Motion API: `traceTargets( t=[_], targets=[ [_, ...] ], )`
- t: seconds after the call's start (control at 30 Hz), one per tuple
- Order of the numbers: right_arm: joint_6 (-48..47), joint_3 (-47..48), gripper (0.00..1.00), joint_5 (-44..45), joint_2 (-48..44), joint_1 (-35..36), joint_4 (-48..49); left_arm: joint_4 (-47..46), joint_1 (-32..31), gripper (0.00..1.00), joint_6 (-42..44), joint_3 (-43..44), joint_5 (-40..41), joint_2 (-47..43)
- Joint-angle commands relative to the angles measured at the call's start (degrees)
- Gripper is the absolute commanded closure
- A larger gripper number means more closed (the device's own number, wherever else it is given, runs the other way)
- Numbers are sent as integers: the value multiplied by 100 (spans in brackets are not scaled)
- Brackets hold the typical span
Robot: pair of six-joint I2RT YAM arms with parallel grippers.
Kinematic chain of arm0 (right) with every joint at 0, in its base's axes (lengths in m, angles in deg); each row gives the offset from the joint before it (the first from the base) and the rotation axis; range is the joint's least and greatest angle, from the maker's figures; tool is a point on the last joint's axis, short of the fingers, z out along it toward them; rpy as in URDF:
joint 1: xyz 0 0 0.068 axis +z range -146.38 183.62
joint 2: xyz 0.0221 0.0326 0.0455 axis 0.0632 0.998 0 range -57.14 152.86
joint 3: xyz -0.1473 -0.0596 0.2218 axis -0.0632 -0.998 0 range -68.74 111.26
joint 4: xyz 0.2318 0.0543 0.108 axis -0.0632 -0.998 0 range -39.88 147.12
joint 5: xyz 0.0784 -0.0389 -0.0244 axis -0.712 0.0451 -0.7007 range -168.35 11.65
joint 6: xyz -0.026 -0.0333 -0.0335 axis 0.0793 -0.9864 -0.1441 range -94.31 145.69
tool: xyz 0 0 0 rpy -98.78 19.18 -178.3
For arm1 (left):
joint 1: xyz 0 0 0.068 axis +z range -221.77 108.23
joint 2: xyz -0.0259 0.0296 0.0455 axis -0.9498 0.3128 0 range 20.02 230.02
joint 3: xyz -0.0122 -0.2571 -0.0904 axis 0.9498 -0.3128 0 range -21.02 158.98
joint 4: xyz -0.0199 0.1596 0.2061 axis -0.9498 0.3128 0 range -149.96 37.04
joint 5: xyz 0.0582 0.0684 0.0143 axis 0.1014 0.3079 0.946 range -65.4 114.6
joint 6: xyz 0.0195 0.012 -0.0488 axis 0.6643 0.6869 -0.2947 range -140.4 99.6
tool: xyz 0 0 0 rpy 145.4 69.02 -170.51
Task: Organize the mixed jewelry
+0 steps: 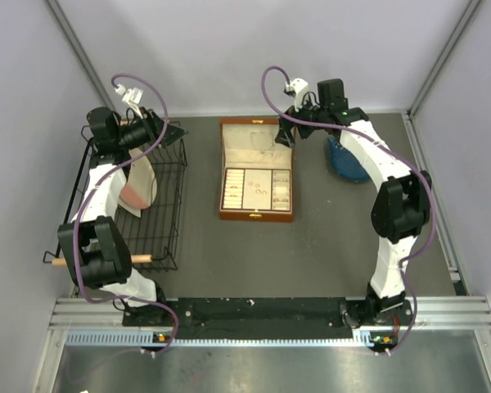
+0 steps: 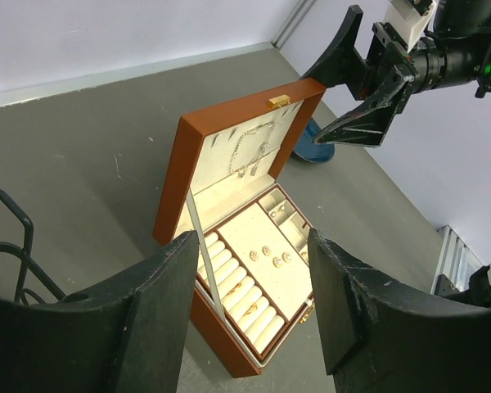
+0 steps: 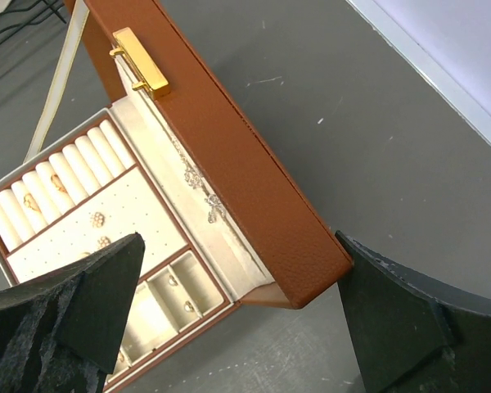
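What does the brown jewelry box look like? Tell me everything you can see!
The box is brown outside, cream inside, sitting on the dark table. Its lid stands open, leaning back, with a gold clasp on its edge and a silvery necklace against its lining. Below are ring rolls, a dotted panel and small pockets. The open right pincer is close to the lid's corner; touching is unclear.

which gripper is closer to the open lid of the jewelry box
The right gripper, open at the edge of the open lid of the wooden box; the left gripper hangs farther off, by the wire basket.
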Motion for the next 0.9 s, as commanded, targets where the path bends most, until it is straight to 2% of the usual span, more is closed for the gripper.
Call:
traceTargets(
  t=[0.0,0.87],
  targets=[
    [-83,-84,2,-500,-273,-7,131,-253,-22,39,-31,140,-122,35],
    [-285,-1252,4,-413,-1354,213,140,-7,-31,39,197,-115,-175,-211]
  ],
)
